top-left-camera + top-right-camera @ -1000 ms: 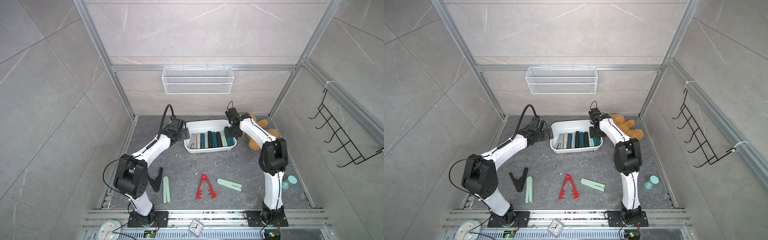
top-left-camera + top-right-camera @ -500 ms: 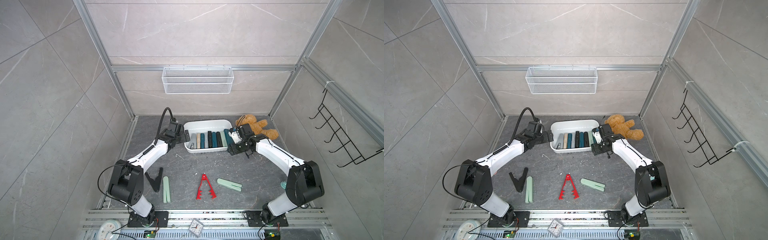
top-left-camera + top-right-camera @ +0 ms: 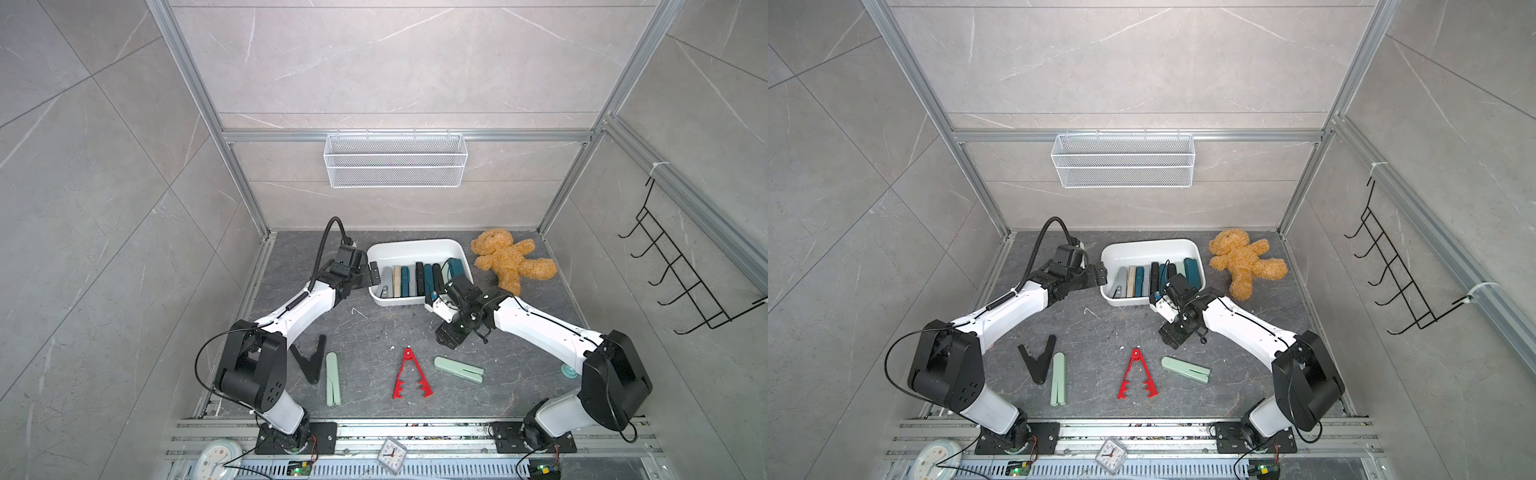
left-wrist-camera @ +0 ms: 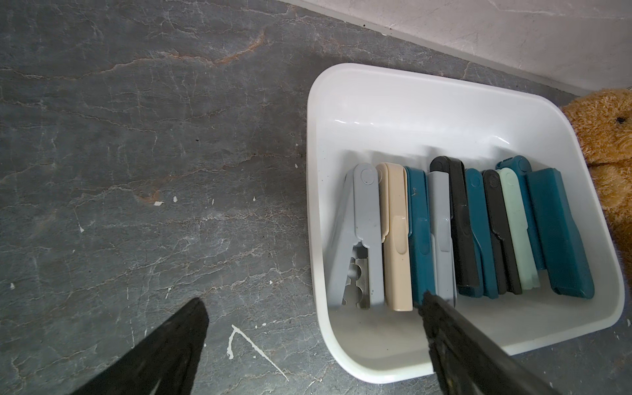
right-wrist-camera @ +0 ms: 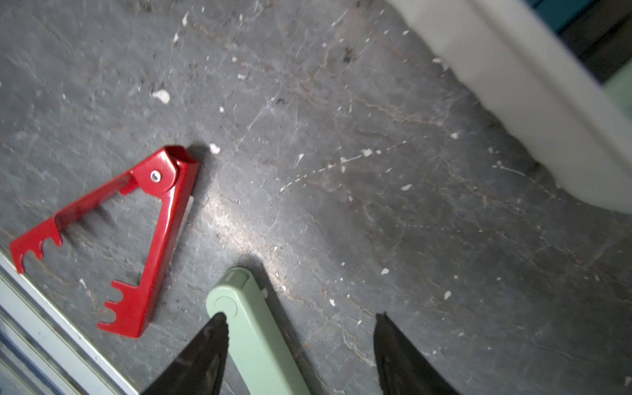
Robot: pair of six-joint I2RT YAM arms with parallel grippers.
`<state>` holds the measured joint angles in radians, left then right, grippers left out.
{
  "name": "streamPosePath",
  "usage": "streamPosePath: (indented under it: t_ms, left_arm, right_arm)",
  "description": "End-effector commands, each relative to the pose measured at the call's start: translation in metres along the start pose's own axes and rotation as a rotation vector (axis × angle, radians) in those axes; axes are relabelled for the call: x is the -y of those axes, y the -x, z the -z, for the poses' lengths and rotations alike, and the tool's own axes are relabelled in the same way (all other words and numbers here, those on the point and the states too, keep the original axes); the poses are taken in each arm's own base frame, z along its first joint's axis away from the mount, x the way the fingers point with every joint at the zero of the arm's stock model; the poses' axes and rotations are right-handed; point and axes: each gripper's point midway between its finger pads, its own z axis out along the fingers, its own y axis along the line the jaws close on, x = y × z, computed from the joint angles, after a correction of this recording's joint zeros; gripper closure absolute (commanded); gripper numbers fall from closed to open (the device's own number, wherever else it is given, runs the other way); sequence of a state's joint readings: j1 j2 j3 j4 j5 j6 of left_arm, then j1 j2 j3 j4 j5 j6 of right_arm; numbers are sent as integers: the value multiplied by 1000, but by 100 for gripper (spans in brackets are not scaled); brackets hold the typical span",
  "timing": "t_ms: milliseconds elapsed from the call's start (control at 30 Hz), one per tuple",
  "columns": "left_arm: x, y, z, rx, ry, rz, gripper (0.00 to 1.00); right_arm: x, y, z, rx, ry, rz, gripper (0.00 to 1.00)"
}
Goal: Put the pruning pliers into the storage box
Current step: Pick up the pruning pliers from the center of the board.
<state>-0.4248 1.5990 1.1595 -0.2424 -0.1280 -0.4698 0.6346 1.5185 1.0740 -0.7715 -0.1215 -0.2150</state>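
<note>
Left gripper (image 3: 368,275) (image 4: 311,301) parked at the left end of the white storage box (image 3: 415,248) (image 4: 393,113), jaws spread wide and empty, one finger (image 4: 478,349) at the box's rim, the other above bare table. Inside the box, a row of pruning pliers (image 3: 419,279) (image 4: 461,232) packed side by side in grey, beige, dark teal, black and mint green. Right gripper (image 3: 449,334) (image 5: 301,318) low over the dark stone-look table (image 3: 374,328) just in front of the box, jaws apart and gripping nothing, one fingertip (image 5: 205,349) overlapping the hinge end of the mint green pliers (image 3: 459,369) (image 5: 253,335); contact or not, impossible to tell. Just beside those, the red toothed pliers (image 3: 409,376) (image 5: 113,239), splayed in a V on the table. Nearer the left arm's base, the black V-shaped pliers (image 3: 311,361) and a second mint green pair (image 3: 333,378), lying close together outside the box. Brown teddy bear (image 3: 509,259) sprawled to the right of the box; white wire basket (image 3: 395,162) hung on the back wall.
</note>
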Motion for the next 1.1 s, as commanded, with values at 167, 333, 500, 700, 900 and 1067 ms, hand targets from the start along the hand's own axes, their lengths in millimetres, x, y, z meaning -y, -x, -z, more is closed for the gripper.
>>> streamPosePath:
  t_ms: [167, 333, 500, 700, 900, 1067]
  left_arm:
    - [6, 19, 17, 69, -29, -3, 0]
    - [6, 21, 18, 75, -28, -10, 0]
    - [3, 21, 21, 84, -12, -21, 0]
    - [-2, 21, 27, 94, 10, -36, 0]
    - [-6, 20, 28, 99, 23, -43, 0]
    - [-9, 18, 29, 99, 37, -48, 0]
  right_arm:
    - [-39, -52, -12, -202, 56, 145, 30]
    - [-47, -70, -18, -280, 40, 219, 30]
    - [-47, -78, -29, -334, 33, 244, 30]
    - [-39, -92, -48, -441, -12, 259, 34]
    - [-32, -100, -55, -446, -46, 270, 34]
    - [-30, -106, -62, -490, -49, 269, 46]
